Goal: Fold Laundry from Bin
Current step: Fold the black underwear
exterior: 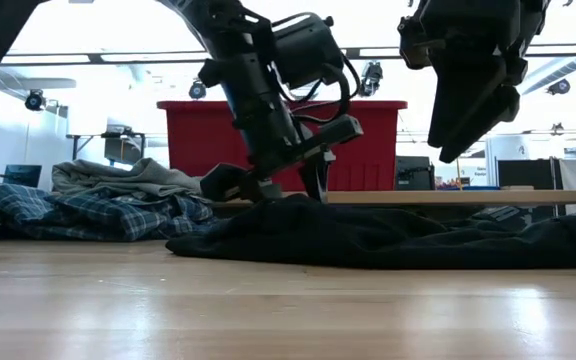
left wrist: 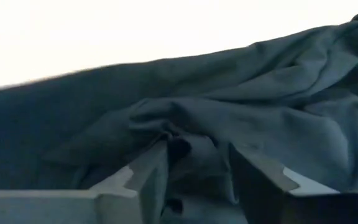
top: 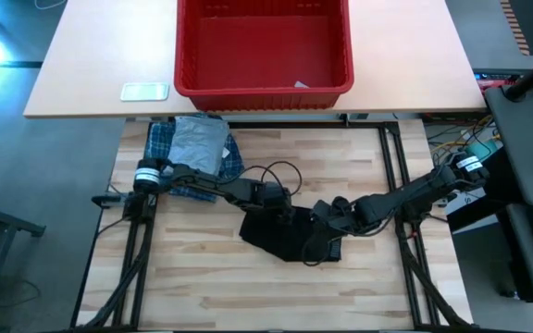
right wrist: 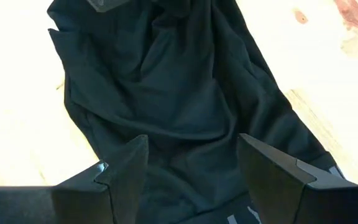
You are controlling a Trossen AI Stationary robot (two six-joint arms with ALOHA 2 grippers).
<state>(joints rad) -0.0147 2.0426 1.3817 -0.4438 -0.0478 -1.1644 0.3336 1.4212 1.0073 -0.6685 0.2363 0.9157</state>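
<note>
Fingers of the left gripper (top: 280,211) stand apart, tips down on the rumpled black garment (top: 290,236) directly beneath them, a fold of cloth lying between. Just beside it, the right gripper (right wrist: 188,165) hangs above the same garment, spread and touching nothing. Behind the left gripper, toward its arm's base, the grey T-shirt (top: 199,143) lies atop the plaid shirt (top: 162,141). Beyond both sits the red bin (top: 263,85).
</note>
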